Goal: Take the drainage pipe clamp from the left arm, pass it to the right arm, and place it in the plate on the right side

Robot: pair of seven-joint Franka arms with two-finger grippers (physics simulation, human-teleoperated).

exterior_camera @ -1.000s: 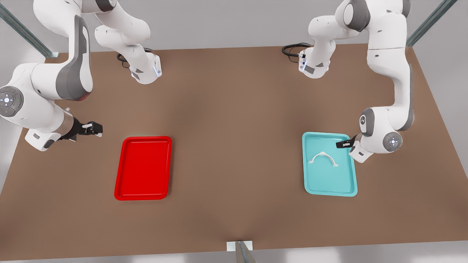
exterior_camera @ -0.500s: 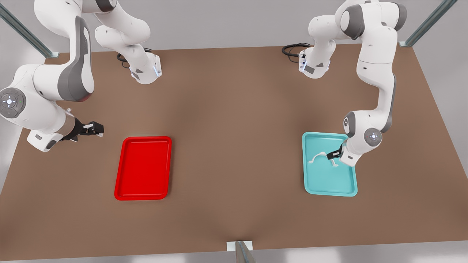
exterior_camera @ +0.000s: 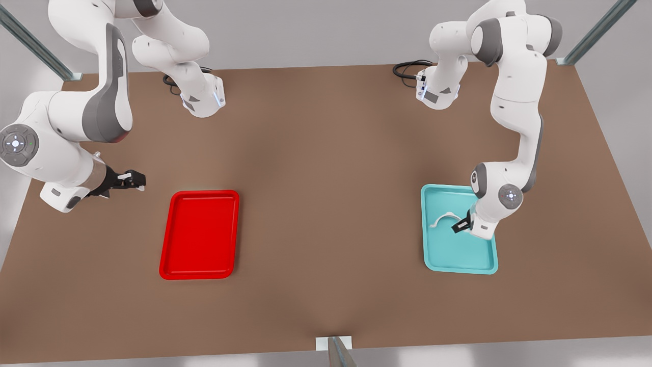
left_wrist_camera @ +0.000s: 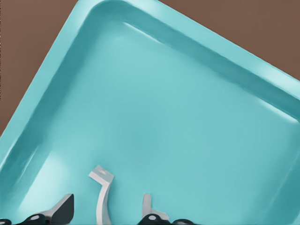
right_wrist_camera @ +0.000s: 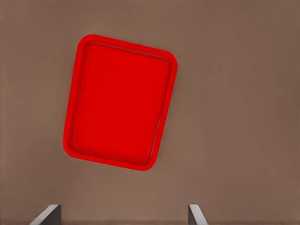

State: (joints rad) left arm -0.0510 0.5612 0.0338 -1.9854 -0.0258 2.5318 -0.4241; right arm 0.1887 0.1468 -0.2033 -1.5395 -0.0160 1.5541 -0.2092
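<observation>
The left claw (exterior_camera: 460,226), black and two-fingered, sits low inside the teal shallow rectangular tray (exterior_camera: 458,260) at the front view's right, its fingers spread to either side of the small thin white half-ring drainage pipe clamp (exterior_camera: 444,218). In the left wrist view the clamp's band (left_wrist_camera: 103,199) runs up between the two fingertips (left_wrist_camera: 63,211), with a gap on each side, and its short end tab lies flat on the teal tray floor (left_wrist_camera: 187,117). The clamp rests in the half of the tray nearer the arm bases, its arc bowed toward them; one end disappears under the claw in the front view. The white multi-jointed left arm (exterior_camera: 517,112) bends down over the tray's outer edge.

The right claw (exterior_camera: 131,180) hangs above the brown tabletop (exterior_camera: 326,204) at the front view's left, beside the bright red shallow rectangular plate (exterior_camera: 199,234) and apart from it. Its fingers are spread wide, seen as two pale tips (right_wrist_camera: 47,215) in the right wrist view, with the red plate (right_wrist_camera: 121,101) lying beyond them on the bare tabletop. The white right arm (exterior_camera: 76,122) waits there, carrying nothing. The red plate and the teal tray lie well apart.
</observation>
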